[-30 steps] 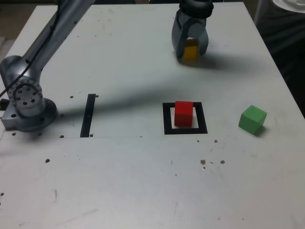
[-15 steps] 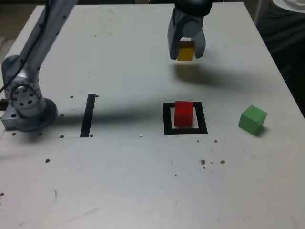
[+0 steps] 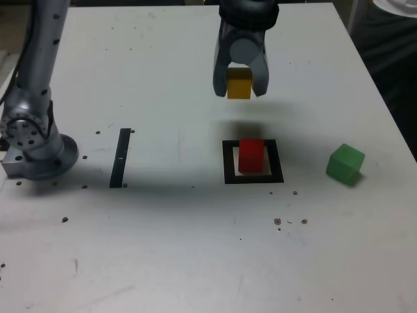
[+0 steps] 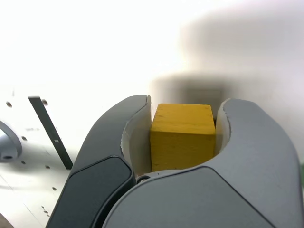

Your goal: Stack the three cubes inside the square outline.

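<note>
Yellow cube clamped in end effector (airborne), red cube inside square outline

A plain yellow cube, solid in colour with faint wood grain in the wrist view, sits between the dark grey, smooth-shelled fingers of the gripper, whose inner faces look pale. Below it in the exterior view, a solid red cube stands on the off-white centre of the thick black square outline. To the exterior view's right of that outline lies a solid green cube; to its left, a thin black strip. The tabletop is off-white with small dark specks, and the arm's base is silver-grey
</note>
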Robot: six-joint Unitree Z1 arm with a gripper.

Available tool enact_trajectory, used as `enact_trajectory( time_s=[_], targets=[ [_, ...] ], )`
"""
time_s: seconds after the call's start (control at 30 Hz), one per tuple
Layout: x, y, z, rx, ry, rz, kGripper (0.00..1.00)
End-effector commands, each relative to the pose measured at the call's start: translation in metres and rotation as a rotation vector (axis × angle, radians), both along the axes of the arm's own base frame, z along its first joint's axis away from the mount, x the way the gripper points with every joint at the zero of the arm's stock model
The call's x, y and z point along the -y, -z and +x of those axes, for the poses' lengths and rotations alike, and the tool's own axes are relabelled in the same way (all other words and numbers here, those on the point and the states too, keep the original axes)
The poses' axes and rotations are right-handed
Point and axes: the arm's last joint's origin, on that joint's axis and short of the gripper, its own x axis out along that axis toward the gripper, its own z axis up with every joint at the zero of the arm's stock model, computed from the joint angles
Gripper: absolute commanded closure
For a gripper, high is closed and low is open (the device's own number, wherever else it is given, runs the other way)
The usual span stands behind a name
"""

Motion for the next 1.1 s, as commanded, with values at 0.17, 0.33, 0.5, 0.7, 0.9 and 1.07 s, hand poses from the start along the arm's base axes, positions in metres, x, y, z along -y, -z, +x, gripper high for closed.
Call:
enact_trajectory(
  time_s=[0.17, 0.33, 0.5, 0.7, 0.9, 1.07],
  targets=[
    [0.036, -0.006, -0.009, 0.020, 0.026, -0.023, 0.67],
    [0.056, -0.003, -0.011, 0.034, 0.045, -0.041, 0.67],
    [0.071, 0.002, -0.010, 0.045, 0.061, -0.050, 0.67],
    [0.081, 0.009, -0.007, 0.047, 0.072, -0.063, 0.67],
    [0.086, 0.015, -0.004, 0.047, 0.078, -0.074, 0.67],
    [0.086, 0.020, -0.001, 0.049, 0.079, -0.077, 0.67]
  ],
)
